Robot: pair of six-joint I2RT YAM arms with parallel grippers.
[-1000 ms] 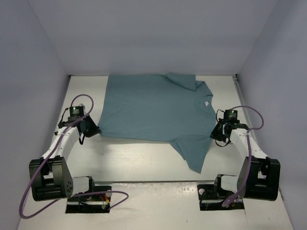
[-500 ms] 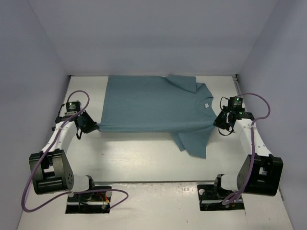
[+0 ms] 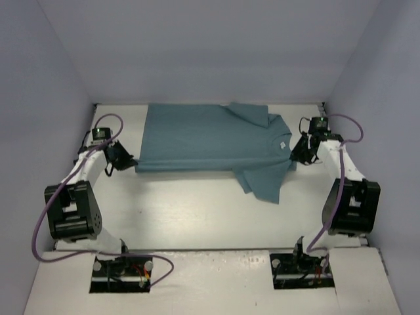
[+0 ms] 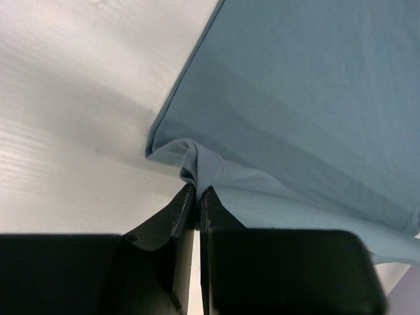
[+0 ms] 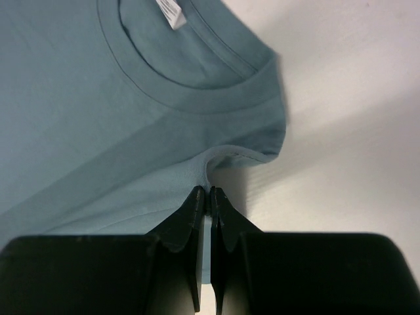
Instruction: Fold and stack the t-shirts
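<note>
White tabletop [image 3: 197,216], walled on three sides, carrying one teal t-shirt [image 3: 203,141] spread flat across its far half (no bin or tray shows). Left claw [image 4: 197,191] is pressed together on the hem corner; right claw [image 5: 209,193] pinches the shoulder edge beside the collar. Gripping both ends probably lets the near long edge fold over evenly. White label [image 5: 169,12] lies inside the collar.
</note>
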